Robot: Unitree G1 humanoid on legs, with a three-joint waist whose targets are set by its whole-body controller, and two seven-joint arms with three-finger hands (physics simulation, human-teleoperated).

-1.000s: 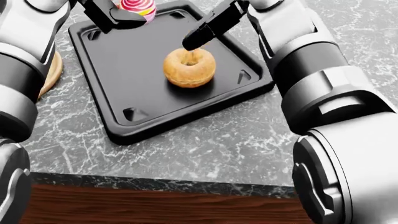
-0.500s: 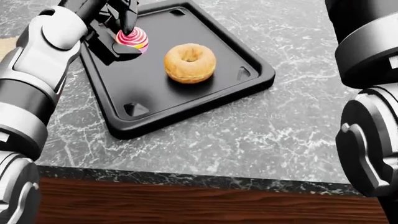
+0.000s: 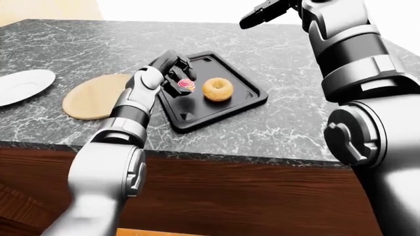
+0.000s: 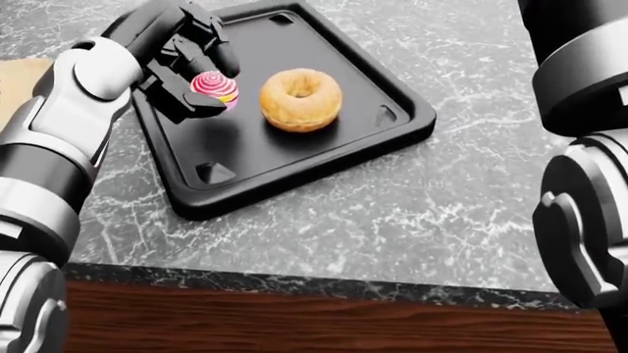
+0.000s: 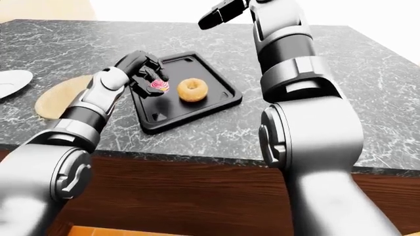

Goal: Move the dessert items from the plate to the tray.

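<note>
Left hand (image 4: 186, 70) clenched on the cupcake (image 4: 214, 87), above the left side of the black tray (image 4: 294, 158).

We see its dark fingers (image 4: 191, 107) wrapping the pink-swirled cupcake; the doughnut (image 4: 300, 98) lies just to its right on the tray. Our right hand (image 3: 266, 12) is raised far over the counter, fingers straight and released, touching nothing. The grey marble counter (image 3: 295, 123) also carries a round wooden board (image 3: 92, 96) and, farther left, a white plate (image 3: 23, 86). Dark wood lies below its near edge.
</note>
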